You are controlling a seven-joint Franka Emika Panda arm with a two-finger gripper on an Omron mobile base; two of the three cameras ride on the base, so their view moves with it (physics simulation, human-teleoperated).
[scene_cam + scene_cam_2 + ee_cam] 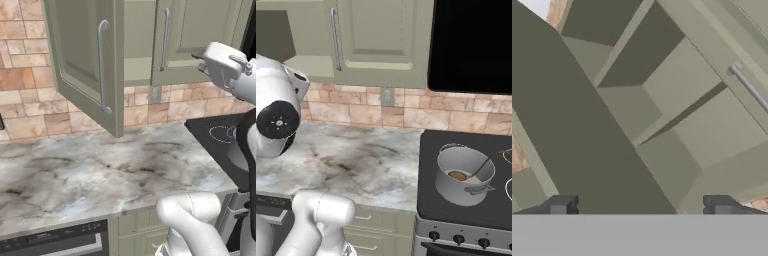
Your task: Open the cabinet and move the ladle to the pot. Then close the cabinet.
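The ladle (483, 167) already rests in the grey steel pot (463, 181) — the sage-green cabinet's swung-out left door (87, 60) hangs just ahead of the spread two-finger gripper (640, 206).

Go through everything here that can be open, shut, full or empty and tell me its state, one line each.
Left cabinet door: swung open.
Right cabinet door: shut.
Cabinet shelves: bare where visible.
Ladle: in the pot, handle leaning over the rim.
Pot: upright on the stove, holding the ladle.
Gripper: open, holding nothing, facing the open cabinet.
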